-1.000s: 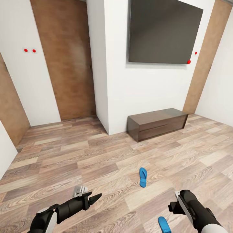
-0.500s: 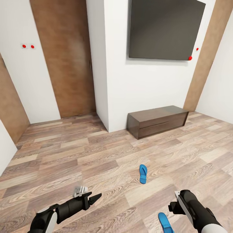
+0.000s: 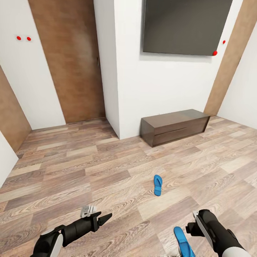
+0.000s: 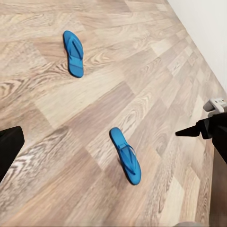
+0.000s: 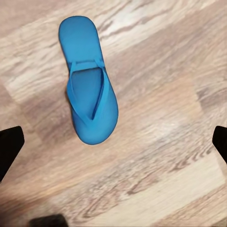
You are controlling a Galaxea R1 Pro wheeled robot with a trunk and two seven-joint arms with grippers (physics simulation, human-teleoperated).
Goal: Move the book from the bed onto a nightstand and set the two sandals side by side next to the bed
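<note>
Two bright blue sandals lie apart on the wood-plank floor. The far sandal (image 3: 157,185) (image 4: 73,52) rests mid-floor. The near sandal (image 3: 184,241) (image 4: 125,156) (image 5: 90,85) lies just under my right gripper (image 3: 191,226) (image 5: 115,144), which hovers above it, open, with one dark fingertip (image 5: 9,146) at each side of the wrist view. My left gripper (image 3: 105,217) hangs low over bare floor to the left, open and empty; one fingertip (image 4: 9,146) shows. The book, the bed and the nightstand are out of view.
A long low dark-wood bench (image 3: 174,126) stands against the white wall under a wall-mounted screen (image 3: 185,26). A white wall corner (image 3: 107,71) juts out beside a brown wooden door (image 3: 67,64). Open plank floor (image 3: 89,167) stretches between me and the wall.
The whole head view has shifted, so bench, screen and sandals sit higher in the picture and the near sandal shows more fully. Both arms keep the same pose.
</note>
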